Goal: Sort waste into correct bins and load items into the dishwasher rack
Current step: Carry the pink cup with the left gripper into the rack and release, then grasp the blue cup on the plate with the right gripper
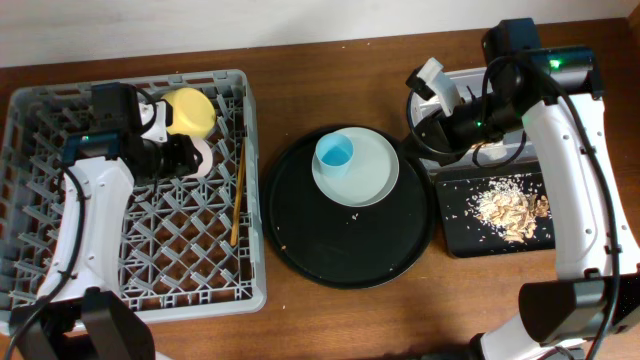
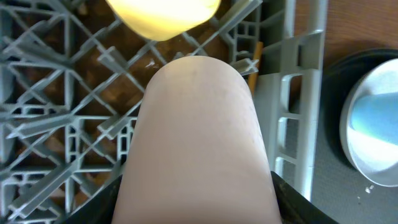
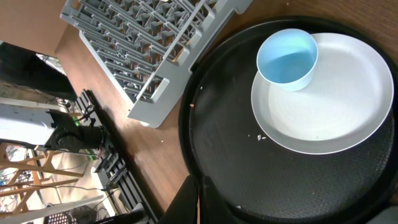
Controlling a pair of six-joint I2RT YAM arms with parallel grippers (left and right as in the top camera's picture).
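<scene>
My left gripper (image 1: 185,155) (image 2: 198,208) is shut on the pink cup (image 1: 202,156) (image 2: 199,124) and holds it over the dishwasher rack (image 1: 60,250) (image 2: 62,93), just in front of the yellow bowl (image 1: 190,112) (image 2: 165,15). The chopsticks (image 1: 237,195) lie in the rack near its right wall. The light blue cup (image 1: 335,153) (image 3: 287,57) stands on the grey plate (image 1: 375,175) (image 3: 329,112). My right gripper (image 1: 420,80) (image 3: 199,199) is shut and empty, over the clear tub (image 1: 468,74). Food scraps (image 1: 510,208) lie in the black rectangular tray (image 1: 455,225). I see no foil wrapper or napkin.
The plate rests on a large round black tray (image 1: 340,250) (image 3: 261,180) in the middle of the table, with a few crumbs on it. My right arm covers most of the clear tub. Bare wood table (image 1: 400,320) runs along the front.
</scene>
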